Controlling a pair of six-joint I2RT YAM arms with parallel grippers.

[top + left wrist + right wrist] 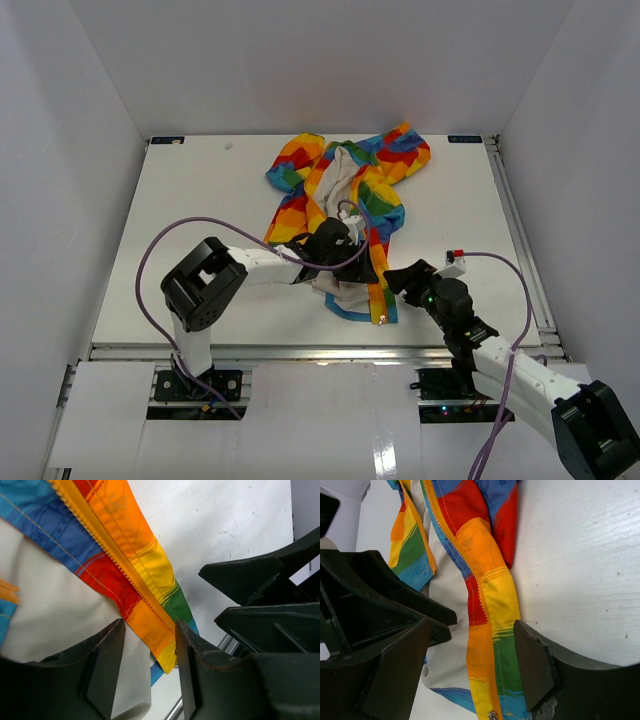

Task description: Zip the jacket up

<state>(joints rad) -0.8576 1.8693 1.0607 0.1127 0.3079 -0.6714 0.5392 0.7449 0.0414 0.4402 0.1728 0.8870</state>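
No legible text, label, brand, number or sign in any view. Jacket [345,200] fabric: colour blocks with a faint line-drawing print.

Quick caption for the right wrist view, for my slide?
Right hand, open, straddling the unzipped jacket's yellow zipper edge near the hem, on the table.

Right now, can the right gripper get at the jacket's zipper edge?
Probably yes: the right gripper is open, jaws either side of the zipper edge, nothing between. The left gripper sits close by, so room looks tight.
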